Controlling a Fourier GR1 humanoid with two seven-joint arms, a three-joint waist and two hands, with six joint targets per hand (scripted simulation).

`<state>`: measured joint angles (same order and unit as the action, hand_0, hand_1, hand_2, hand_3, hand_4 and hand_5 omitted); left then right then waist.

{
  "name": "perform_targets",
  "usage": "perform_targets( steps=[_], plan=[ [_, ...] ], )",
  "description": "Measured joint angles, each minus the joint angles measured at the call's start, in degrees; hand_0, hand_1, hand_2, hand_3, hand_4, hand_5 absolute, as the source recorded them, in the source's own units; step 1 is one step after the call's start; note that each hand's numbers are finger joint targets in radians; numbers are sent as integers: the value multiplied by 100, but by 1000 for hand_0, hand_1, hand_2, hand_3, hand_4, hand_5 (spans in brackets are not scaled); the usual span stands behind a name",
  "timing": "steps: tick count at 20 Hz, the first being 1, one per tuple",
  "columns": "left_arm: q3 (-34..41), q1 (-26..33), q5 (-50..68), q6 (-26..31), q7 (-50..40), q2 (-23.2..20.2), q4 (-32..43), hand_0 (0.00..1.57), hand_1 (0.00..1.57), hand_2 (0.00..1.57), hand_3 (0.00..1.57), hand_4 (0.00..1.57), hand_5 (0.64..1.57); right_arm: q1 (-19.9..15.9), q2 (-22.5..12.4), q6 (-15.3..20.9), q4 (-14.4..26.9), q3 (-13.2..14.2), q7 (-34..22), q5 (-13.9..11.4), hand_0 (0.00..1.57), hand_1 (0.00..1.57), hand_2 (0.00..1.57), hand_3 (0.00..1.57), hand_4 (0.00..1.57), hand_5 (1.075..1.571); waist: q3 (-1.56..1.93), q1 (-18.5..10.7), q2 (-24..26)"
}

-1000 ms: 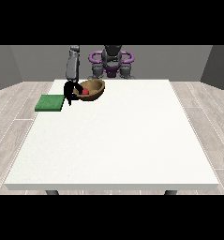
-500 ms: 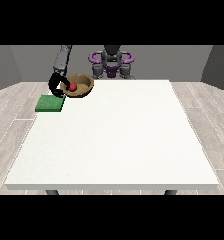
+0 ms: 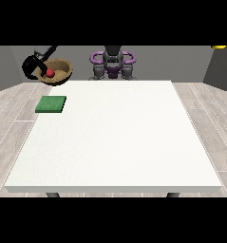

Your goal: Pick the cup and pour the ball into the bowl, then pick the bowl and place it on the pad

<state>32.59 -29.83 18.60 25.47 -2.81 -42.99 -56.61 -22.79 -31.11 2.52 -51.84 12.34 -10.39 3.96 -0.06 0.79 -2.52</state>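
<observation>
A brown wooden bowl (image 3: pixel 59 71) with a red ball (image 3: pixel 50 72) inside hangs in the air, beyond the table's far left corner. The black hand at the view's left (image 3: pixel 31 67) is curled round the bowl's left rim and carries it, tilted a little toward the camera. The green pad (image 3: pixel 51 104) lies flat on the white table (image 3: pixel 115 137) near its far left edge, below and in front of the bowl. I see no cup on the table. The other hand does not show.
The robot's torso (image 3: pixel 112 63) with purple rings stands behind the table's far edge. A small yellow thing (image 3: pixel 218 47) shows at the top right, off the table. Grey plank floor surrounds the table.
The hand has carried the bowl with the ball up and toward the view's left, from above the table's far edge to past the pad's far side.
</observation>
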Motion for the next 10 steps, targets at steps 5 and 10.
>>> perform_targets(
  steps=[5,10],
  plan=[
    [-72,9,54,-8,192,76,-150,0,0,0,0,1207,1551,-256,-442,-228,367,410,93,138,1571,1571,1571,585,1094,1564,4,-168,-289],
    [21,-44,114,99,456,-126,-5,0,0,0,0,1215,1552,-513,-586,-315,559,621,187,235,1571,1571,1571,430,1069,1564,6,-248,-660]
  ],
)
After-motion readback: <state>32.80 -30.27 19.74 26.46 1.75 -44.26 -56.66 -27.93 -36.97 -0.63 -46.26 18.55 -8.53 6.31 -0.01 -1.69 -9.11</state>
